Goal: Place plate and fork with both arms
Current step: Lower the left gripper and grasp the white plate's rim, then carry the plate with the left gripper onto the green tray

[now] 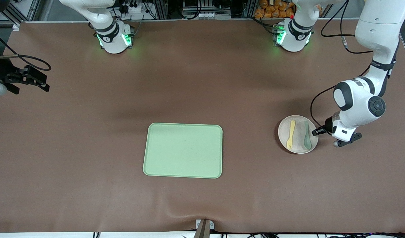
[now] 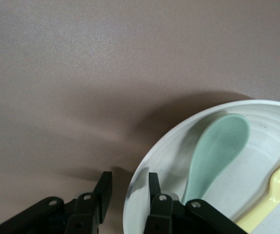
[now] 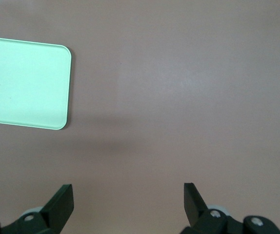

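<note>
The pale beige-pink plate lies on the table toward the left arm's end. In it lie the pale-yellow fork and a grey-green spoon, side by side. My left gripper is low at the plate's edge on the spoon's side. In the left wrist view the left gripper is open. One finger is over the plate and the other over the table, with the rim between them. The spoon and fork show there too. My right gripper waits open and empty over the table's right-arm end.
A rectangular light-green tray lies mid-table, nearer the front camera than the bases; its corner shows in the right wrist view. Brown table cover surrounds it. The right gripper is over bare table.
</note>
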